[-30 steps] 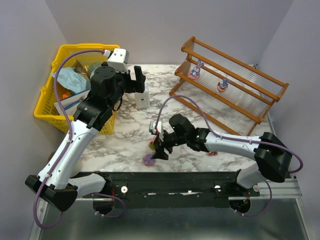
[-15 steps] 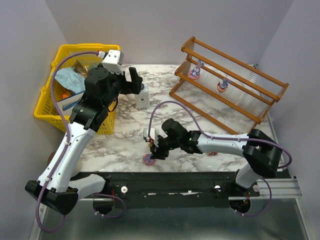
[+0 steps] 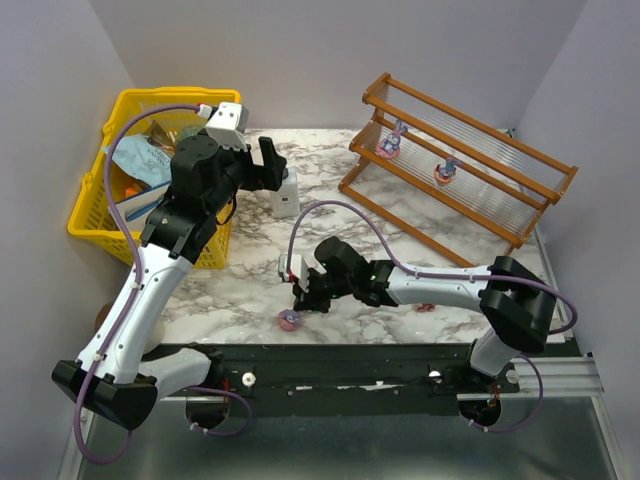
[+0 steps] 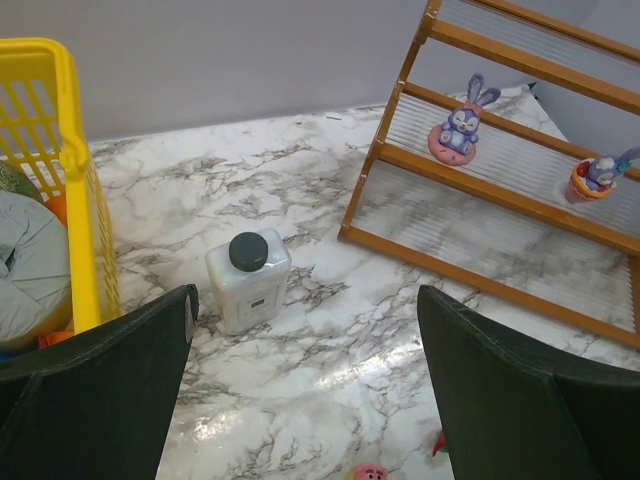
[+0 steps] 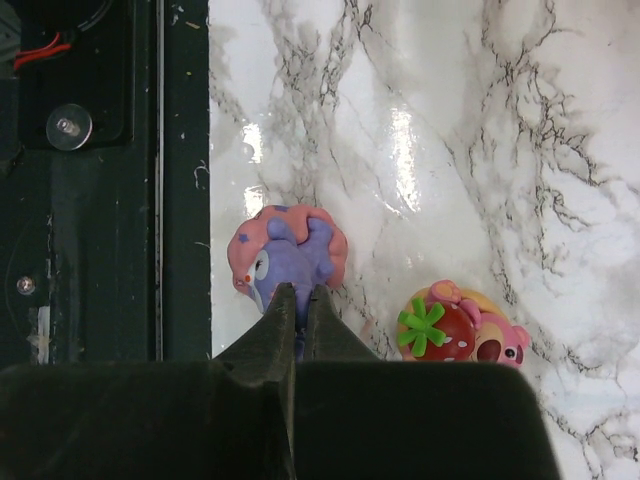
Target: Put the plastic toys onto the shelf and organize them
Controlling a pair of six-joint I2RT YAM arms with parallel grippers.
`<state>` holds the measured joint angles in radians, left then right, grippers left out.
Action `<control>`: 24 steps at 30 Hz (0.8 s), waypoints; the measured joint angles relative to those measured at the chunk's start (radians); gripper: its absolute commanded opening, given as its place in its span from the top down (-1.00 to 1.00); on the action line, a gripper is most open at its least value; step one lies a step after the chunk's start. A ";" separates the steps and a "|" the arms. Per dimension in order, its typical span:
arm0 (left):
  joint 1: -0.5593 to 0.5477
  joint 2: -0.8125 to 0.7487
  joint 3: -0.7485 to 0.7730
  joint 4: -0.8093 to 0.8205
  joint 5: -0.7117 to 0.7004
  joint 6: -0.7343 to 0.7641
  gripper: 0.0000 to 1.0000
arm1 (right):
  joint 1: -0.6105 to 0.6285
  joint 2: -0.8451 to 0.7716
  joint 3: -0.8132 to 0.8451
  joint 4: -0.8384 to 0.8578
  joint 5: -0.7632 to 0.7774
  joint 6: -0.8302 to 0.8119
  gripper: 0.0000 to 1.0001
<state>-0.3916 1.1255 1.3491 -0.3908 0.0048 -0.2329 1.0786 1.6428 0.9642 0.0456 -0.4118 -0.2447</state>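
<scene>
At the table's near edge a pink-and-purple bunny toy [image 5: 290, 255] [image 3: 289, 320] lies flat. My right gripper [image 5: 300, 295] [image 3: 300, 301] is shut, its tips pinching a thin purple part of that bunny. A pink toy with a red strawberry [image 5: 455, 335] lies just right of it. The shelf [image 3: 460, 170] [image 4: 480, 180] stands at the back right with two bunny toys on its lower tier [image 4: 460, 128] [image 4: 595, 175]. My left gripper [image 4: 305, 300] [image 3: 270, 160] hangs open and empty above the table, by the basket.
A white bottle with a black cap [image 4: 248, 280] [image 3: 285, 195] stands between the yellow mesh basket [image 3: 110, 180] and the shelf. A small pink toy [image 4: 370, 472] and a red one [image 3: 424, 307] lie on the marble. The dark base rail [image 5: 100, 200] borders the near edge.
My right gripper slid left toward the near edge and shut on the bunny, which shifted slightly left. The left arm swung a little left early on, then held still, open.
</scene>
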 measured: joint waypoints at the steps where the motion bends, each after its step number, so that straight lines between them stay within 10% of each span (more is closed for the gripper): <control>1: 0.000 0.000 0.000 0.000 0.000 0.000 -0.98 | 0.002 0.000 0.002 -0.007 0.003 0.001 0.99; 24: 0.006 -0.011 0.018 0.019 -0.065 -0.001 -0.98 | -0.002 -0.402 0.228 -0.323 0.360 -0.005 0.99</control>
<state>-0.3851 1.1149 1.3666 -0.3721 -0.0605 -0.2340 1.0763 1.2404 1.1923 -0.2779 -0.0513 -0.2493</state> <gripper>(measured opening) 0.990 0.024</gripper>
